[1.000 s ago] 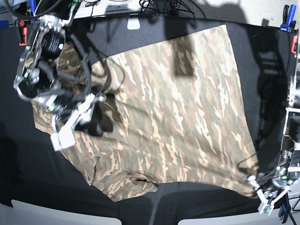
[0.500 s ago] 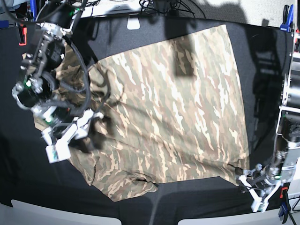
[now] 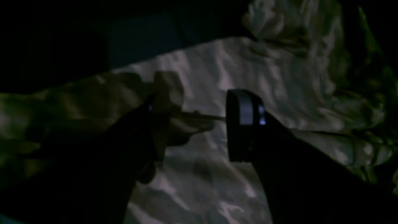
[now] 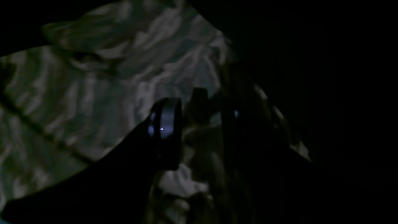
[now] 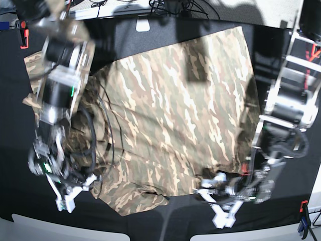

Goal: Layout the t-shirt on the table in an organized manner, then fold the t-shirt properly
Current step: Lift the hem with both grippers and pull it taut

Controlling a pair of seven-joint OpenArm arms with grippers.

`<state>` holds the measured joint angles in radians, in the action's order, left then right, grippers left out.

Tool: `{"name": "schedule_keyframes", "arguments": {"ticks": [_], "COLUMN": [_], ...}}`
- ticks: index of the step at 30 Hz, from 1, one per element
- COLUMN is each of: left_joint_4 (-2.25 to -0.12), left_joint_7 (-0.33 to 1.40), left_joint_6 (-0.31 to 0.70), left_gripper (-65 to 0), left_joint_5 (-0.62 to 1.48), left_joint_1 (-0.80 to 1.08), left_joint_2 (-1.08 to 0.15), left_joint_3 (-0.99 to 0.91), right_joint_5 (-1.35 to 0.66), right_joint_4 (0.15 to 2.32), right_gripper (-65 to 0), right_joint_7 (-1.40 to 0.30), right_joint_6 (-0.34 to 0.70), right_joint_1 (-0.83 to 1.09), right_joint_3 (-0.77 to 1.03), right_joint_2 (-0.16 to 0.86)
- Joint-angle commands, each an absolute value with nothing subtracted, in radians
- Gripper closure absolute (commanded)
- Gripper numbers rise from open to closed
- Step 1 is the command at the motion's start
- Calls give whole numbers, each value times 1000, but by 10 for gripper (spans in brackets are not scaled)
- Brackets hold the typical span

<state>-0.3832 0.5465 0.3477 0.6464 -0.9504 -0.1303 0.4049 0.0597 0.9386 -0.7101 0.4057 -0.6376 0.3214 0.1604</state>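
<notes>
The camouflage t-shirt [image 5: 175, 115] lies spread on the black table [image 5: 15, 150], rumpled along its left side. My right gripper [image 5: 65, 193] is low at that left side near the front. In the right wrist view the right gripper [image 4: 199, 127] is part open over a bunched fold of the t-shirt [image 4: 93, 71]. My left gripper [image 5: 220, 208] hangs at the shirt's front edge, right of the middle. The left wrist view shows the left gripper [image 3: 199, 121] part open, jaws apart over the t-shirt [image 3: 248, 68], with a thin cloth edge running between them.
A red clamp [image 5: 23, 37] sits at the table's back left and another clamp [image 5: 302, 208] at the front right. A white object [image 5: 143, 25] and cables lie along the back edge. The light rim [image 5: 65, 230] borders the front.
The right gripper has moved toward the front along the shirt's rumpled left side. The left gripper has opened and moved left along the front edge; the shirt's front right corner has shifted inward.
</notes>
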Motion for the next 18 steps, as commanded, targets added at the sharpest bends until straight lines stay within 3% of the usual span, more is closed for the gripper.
{"name": "schedule_keyframes", "arguments": {"ticks": [1,6,11,18], "left_joint_4": [-399,-399,-399,-399], "left_joint_7": [528,527,527,551], "left_joint_6": [365,399,415,415], "left_gripper": [-269,-269,-269,-269], "left_joint_5": [656,656,656,656], "left_joint_1": [-994,-986,-978,-978], "left_joint_2": [-121,-104,-102,-103], "left_joint_3": [402,402,402,402], "right_joint_5": [78,132,135,136], "right_joint_4": [908,711,669,667], "right_gripper": [-210,-209,-209,0], "right_joint_7": [-670,-601,-598,-580], "right_joint_6": [389,324,254,262], "right_joint_1": [-696,-762,-749,-745], "right_joint_3": [321,321,321,320], "right_joint_2": [178,223,235,222]}}
